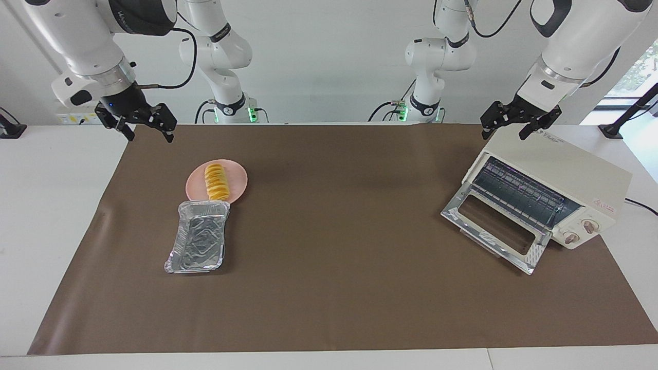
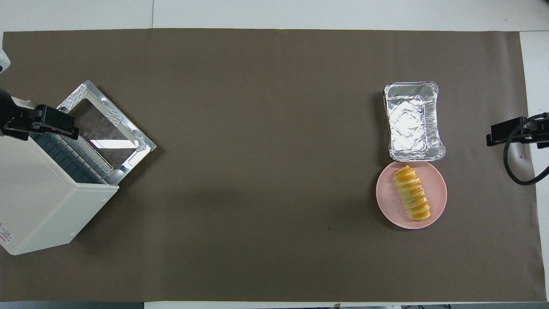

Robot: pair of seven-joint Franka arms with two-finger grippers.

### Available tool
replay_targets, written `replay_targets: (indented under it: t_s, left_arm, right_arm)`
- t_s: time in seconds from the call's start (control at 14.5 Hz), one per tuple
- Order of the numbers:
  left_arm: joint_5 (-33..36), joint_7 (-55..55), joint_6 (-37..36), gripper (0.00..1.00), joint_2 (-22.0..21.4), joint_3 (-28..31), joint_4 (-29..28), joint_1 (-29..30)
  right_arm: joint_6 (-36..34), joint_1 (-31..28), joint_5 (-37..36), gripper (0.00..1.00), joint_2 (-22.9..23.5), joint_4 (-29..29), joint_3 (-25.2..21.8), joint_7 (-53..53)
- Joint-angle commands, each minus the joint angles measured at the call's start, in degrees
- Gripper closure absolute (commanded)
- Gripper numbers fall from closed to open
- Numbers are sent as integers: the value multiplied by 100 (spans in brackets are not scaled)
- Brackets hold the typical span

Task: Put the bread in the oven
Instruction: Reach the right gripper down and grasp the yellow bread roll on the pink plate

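The golden ridged bread (image 1: 216, 181) (image 2: 411, 193) lies on a round pink plate (image 1: 236, 177) (image 2: 388, 197) toward the right arm's end of the table. The cream-white oven (image 1: 565, 164) (image 2: 47, 206) stands at the left arm's end. Its glass door (image 1: 534, 252) (image 2: 109, 128) is dropped open and the wire rack (image 1: 519, 192) shows inside. My left gripper (image 1: 506, 132) (image 2: 47, 126) hangs open and empty over the oven's top. My right gripper (image 1: 148, 132) (image 2: 510, 134) hangs open and empty over the mat's edge at the right arm's end, apart from the bread.
A crinkled silver foil tray (image 1: 199, 242) (image 2: 413, 121) lies empty, touching the plate and farther from the robots than it. A brown mat (image 1: 334, 231) (image 2: 266, 171) covers the white table.
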Motion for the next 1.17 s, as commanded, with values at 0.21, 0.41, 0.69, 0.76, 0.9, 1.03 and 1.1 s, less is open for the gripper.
replay_targets:
  t_s: [0.21,0.41,0.69,0.76,0.9,1.03,1.1]
  left_arm:
    - [66,-76,79,0,-131,-1,-148,-20]
    - [66,-76,79,0,-140,-1,-148,-20]
    - [66,-76,79,0,-140,-1,-148,-20]
    - [66,-76,79,0,-140,-1,-148,-20]
    - [66,-76,79,0,-140,-1,-148,-20]
    - [66,-76,79,0,-140,-1,-148,-20]
    - [66,-76,79,0,-140,-1,-148,-20]
  right_arm:
    - [-154,35,-89,0,-59,-88,72,34]
    - [195,333,-46,0,-427,-904,98,112]
    - [1759,984,-19,0,-903,-2514,107,1032]
    - [1814,1133,-10,0,-824,-2568,107,1227]
    - [1989,1222,-2,0,-596,-2664,107,1273]
    - [2506,1214,7,0,-569,-3084,107,1273]
    - [2744,1161,16,0,-569,-3278,107,1273]
